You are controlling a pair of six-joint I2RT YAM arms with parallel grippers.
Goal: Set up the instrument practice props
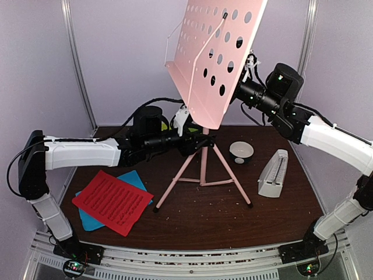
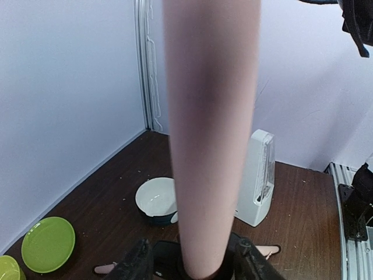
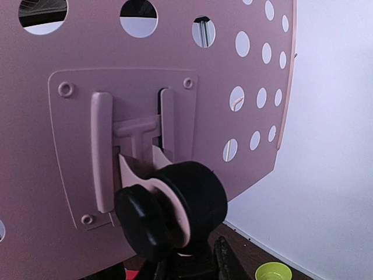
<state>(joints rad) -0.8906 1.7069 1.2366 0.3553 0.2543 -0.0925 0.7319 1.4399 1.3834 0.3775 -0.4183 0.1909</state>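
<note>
The stand (image 1: 218, 58) stood upright on its tripod legs at the middle of the table (image 1: 198, 224), its perforated desk tilted up high and blocking much of the back wall in the top view. The left end effector (image 2: 195, 263) was closing on the stand's pole low down, a finger on either side; the pole filled the middle of that wrist's view. The right end effector (image 3: 192, 268) sat just behind the desk, below the black knob (image 3: 175, 210) of the bracket. Only dark finger shapes showed at the frame's bottom edge, and the desk hid them from above, but it was only a little open and most likely held something. The red page (image 1: 113, 203) lay on top of the cyan page (image 1: 135, 178) at the left, close to one of the stand's legs. The metronome (image 1: 273, 174) stood upright to the right of the legs, with the bowl (image 1: 241, 151) between it and the pole. A green dish (image 2: 48, 244) lay at the back left, mostly hidden from above by the left arm.
</note>
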